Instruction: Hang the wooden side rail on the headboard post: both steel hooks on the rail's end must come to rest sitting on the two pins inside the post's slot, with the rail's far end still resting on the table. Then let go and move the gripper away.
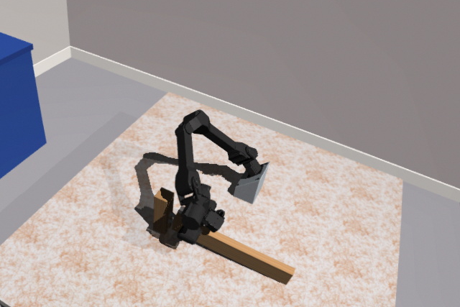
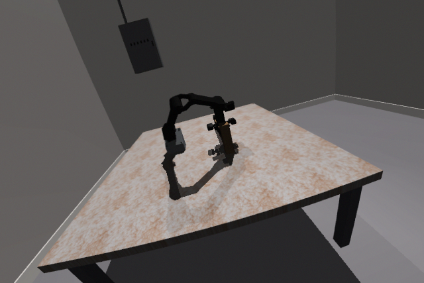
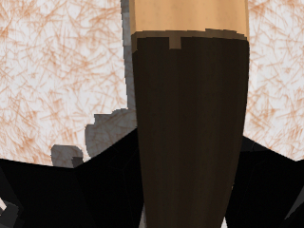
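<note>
The wooden side rail [image 1: 252, 253] [image 3: 190, 104] runs from the gripper toward the front right in the top view; its far end is low at the table. The wooden headboard post [image 1: 159, 211] [image 2: 226, 138] stands upright just beyond the rail's near end. My gripper [image 1: 190, 236] [image 2: 220, 123] [image 3: 180, 128] is shut on the rail near its post end, with one finger on each side in the wrist view. The hooks, pins and slot cannot be made out; arm and shadow cover the junction, so I cannot tell whether the hooks sit on the pins.
The arm's grey base [image 1: 249, 189] [image 2: 177, 142] stands on the speckled table [image 1: 334, 221] [image 2: 291, 156], behind the rail in the top view. The arm arches over to the post. A blue cabinet [image 1: 18, 110] stands off the table at the left.
</note>
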Robot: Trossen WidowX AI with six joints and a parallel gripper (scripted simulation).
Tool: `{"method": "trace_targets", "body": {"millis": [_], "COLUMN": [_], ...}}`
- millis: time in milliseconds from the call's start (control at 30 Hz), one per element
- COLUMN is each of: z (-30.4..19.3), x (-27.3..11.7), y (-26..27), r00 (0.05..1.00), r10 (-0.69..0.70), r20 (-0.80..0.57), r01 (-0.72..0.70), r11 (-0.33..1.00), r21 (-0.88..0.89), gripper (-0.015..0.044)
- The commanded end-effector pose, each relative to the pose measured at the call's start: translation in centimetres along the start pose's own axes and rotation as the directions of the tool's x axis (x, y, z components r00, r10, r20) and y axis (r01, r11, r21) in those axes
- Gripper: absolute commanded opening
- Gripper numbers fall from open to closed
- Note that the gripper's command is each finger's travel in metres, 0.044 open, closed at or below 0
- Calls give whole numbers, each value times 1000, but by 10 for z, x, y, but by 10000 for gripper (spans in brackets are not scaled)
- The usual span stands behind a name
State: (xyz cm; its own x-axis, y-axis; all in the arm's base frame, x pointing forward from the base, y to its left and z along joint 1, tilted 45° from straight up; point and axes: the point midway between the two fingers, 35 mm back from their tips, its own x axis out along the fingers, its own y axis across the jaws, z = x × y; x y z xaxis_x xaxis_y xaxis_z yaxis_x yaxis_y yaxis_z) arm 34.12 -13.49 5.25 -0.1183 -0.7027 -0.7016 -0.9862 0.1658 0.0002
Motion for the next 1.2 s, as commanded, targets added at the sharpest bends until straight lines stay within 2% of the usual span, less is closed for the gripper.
{"method": "trace_targets", "body": {"millis": [0, 1167], "z": [0, -4], "x": [-4, -4], "y": [-2, -1], "r00": [1000, 1000], "r10": [-12, -12], "r20": [2, 2], "r01": [12, 12], "r11": [1000, 1000], "r21": [-6, -6], "gripper": [0, 0]}}
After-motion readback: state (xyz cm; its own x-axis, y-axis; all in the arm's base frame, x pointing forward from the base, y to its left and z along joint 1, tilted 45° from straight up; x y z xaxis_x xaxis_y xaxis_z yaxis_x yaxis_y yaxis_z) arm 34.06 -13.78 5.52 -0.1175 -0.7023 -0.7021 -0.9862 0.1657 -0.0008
